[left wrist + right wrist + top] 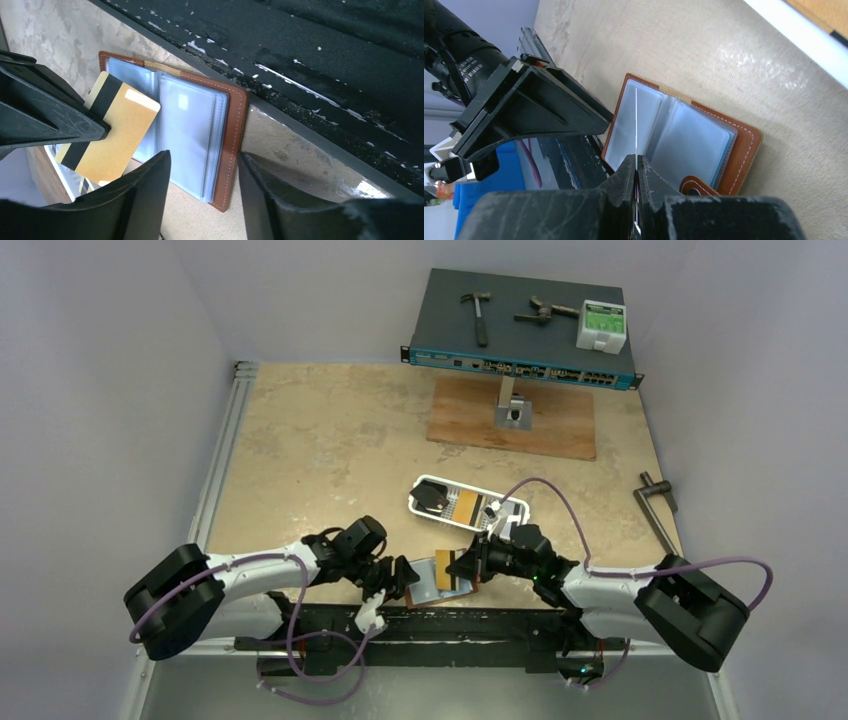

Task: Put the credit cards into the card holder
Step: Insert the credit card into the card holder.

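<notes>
Card holder [425, 585] open, gold card [116, 131], tray [515, 512] beyond

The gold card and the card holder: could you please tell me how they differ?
The gold card is a yellow sheet with a black stripe; the card holder is brown leather with clear sleeves. The gold card is pinched between the fingers of the right gripper; the card holder lies open on the table. Both are rectangular, but the open card holder is larger.

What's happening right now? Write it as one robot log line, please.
right hand: shut on orange-yellow plastic card with black stripe | card: over open brown leather card holder | left hand: open at holder's edge
</notes>
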`<act>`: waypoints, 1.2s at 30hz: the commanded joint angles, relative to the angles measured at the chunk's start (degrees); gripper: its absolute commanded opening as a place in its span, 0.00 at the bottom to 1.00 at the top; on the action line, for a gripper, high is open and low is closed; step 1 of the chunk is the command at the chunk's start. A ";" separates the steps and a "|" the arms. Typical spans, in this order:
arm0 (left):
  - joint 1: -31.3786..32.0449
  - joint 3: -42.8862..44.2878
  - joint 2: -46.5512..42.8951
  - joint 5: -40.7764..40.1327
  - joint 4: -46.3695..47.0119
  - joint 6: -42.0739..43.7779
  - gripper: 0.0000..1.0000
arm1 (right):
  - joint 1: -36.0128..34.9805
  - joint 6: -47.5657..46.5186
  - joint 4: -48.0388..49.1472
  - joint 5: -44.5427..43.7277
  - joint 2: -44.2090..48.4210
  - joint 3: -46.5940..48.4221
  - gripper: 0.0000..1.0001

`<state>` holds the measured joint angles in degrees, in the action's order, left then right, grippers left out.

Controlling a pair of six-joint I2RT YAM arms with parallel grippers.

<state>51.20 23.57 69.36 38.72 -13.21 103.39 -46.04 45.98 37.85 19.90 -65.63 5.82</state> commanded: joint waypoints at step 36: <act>3.05 1.19 3.58 -8.75 -11.65 9.58 0.43 | 0.25 4.12 10.18 -0.56 -3.66 -4.69 0.00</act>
<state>53.80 25.82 71.16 33.80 -18.85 113.06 -46.04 49.98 45.08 20.21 -68.69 1.39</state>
